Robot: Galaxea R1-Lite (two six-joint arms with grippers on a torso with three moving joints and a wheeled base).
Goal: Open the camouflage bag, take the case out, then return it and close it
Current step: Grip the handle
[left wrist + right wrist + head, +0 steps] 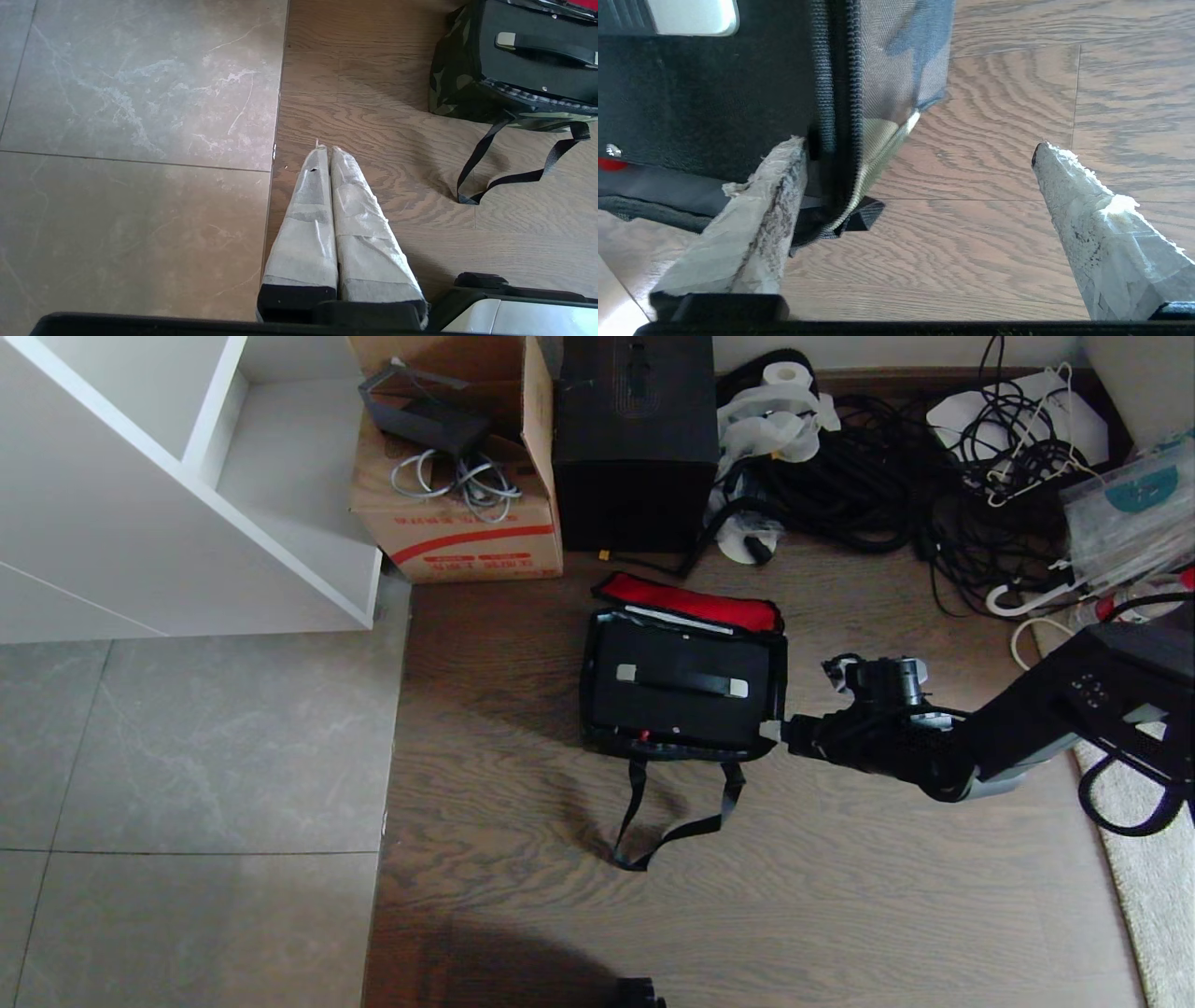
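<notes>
While the camouflage bag (pixel 597 709) lies on the wooden floor (pixel 840 915) with its red-lined lid (pixel 695 600) folded back, the head view shows the case (pixel 686 695) lying inside it, handle (pixel 681 682) up, which suggests it is either not yet lifted or already returned. The right gripper (pixel 775 730) sits at the bag's near right corner, and the strap (pixel 672 821) trails loose in front. From the left wrist view, the left gripper (pixel 325 151) hangs parked over the seam between tile and wood, jaws pressed together, well apart from the bag. From the right wrist view, the jaws stand wide apart and hold nothing; one fingertip (pixel 784 158) is at the zipper edge (pixel 836 93) of that corner, the other over bare floor, probably placed to work the opening.
</notes>
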